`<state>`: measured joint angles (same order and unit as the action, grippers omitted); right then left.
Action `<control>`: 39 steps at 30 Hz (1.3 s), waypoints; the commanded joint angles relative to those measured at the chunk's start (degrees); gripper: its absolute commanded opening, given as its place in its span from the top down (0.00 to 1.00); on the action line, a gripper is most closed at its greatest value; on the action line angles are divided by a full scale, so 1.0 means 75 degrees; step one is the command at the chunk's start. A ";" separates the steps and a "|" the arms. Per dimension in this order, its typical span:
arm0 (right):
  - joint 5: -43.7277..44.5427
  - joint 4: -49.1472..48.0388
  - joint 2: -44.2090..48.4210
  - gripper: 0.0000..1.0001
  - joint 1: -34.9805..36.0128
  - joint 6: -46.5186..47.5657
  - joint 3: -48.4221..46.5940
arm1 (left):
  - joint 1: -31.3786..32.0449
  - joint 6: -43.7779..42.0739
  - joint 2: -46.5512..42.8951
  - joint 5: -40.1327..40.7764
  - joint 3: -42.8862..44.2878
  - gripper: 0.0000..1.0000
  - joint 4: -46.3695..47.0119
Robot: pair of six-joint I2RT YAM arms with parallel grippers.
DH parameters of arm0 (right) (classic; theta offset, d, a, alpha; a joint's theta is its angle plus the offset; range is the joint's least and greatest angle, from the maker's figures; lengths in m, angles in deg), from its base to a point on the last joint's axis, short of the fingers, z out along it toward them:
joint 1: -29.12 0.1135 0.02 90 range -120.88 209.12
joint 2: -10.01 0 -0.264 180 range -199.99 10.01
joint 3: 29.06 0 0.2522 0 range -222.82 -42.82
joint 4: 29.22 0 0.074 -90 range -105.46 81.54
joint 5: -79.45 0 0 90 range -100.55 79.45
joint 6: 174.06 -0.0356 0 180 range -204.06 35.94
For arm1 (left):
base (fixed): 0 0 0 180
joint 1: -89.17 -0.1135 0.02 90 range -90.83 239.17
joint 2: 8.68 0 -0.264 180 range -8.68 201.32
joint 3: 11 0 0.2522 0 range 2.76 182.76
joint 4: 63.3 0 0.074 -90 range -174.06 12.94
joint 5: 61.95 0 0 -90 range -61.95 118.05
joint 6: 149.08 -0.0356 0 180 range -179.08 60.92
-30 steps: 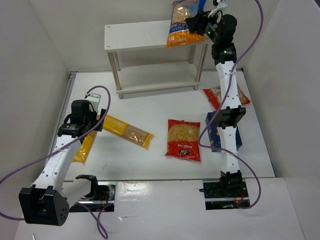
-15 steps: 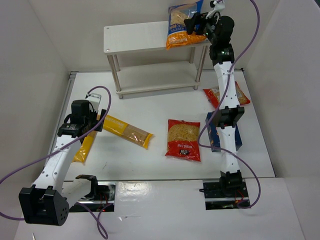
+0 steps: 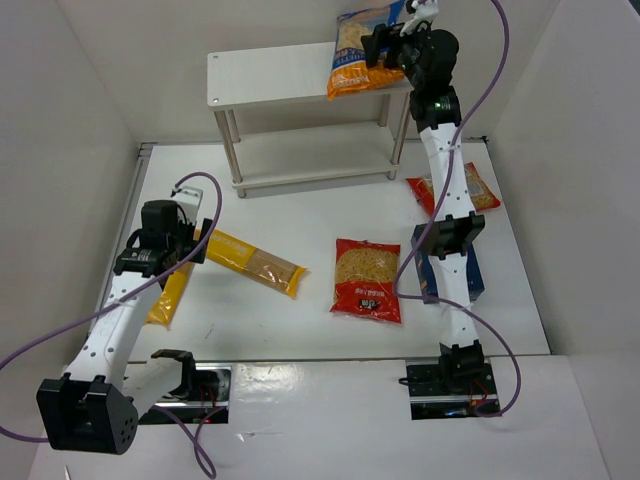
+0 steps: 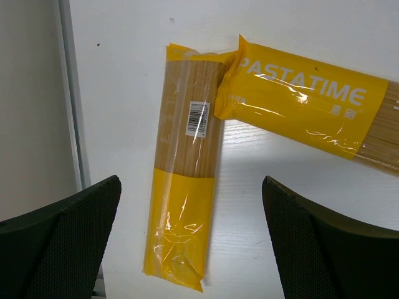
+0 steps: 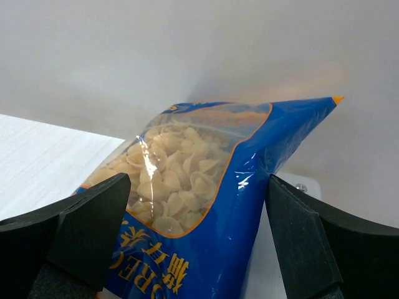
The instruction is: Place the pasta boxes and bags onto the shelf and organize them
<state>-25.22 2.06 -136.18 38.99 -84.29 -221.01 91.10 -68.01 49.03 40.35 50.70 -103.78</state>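
My right gripper (image 3: 385, 50) is open around the blue-and-orange pasta bag (image 3: 355, 55), which rests on the right end of the white shelf's top tier (image 3: 270, 70). In the right wrist view the bag (image 5: 187, 187) fills the gap between the fingers, with the shelf top (image 5: 37, 156) behind it. My left gripper (image 3: 185, 245) is open and empty above two yellow spaghetti packets (image 3: 255, 262) (image 3: 168, 295). In the left wrist view one packet (image 4: 187, 187) lies between the fingers and the other (image 4: 299, 103) lies across its top.
A red windowed bag (image 3: 367, 280) lies mid-table. A second red bag (image 3: 455, 190) lies at the right. The dark blue box (image 3: 432, 270) is partly hidden behind my right arm. White walls close in the left, right and back.
My right gripper has opened wider around the bag, staying over the shelf top. The left arm has not moved.
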 commanded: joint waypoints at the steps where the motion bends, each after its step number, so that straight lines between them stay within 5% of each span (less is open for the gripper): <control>1: 0.0549 -0.0379 0.0719 0.05 0.0277 0.0406 -0.0171 | -0.0047 -0.0110 -0.0195 -0.0128 -0.0041 0.01 0.0094; 39: 0.2132 0.1285 0.1305 0.00 0.0430 0.1882 -0.0171 | -0.0047 -0.0110 -0.0336 -0.0267 -0.0041 0.01 0.0094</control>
<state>-11.39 10.43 -130.41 41.50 -71.46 -221.01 91.10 -68.12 47.78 39.67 50.70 -103.97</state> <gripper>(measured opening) 0.999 0.992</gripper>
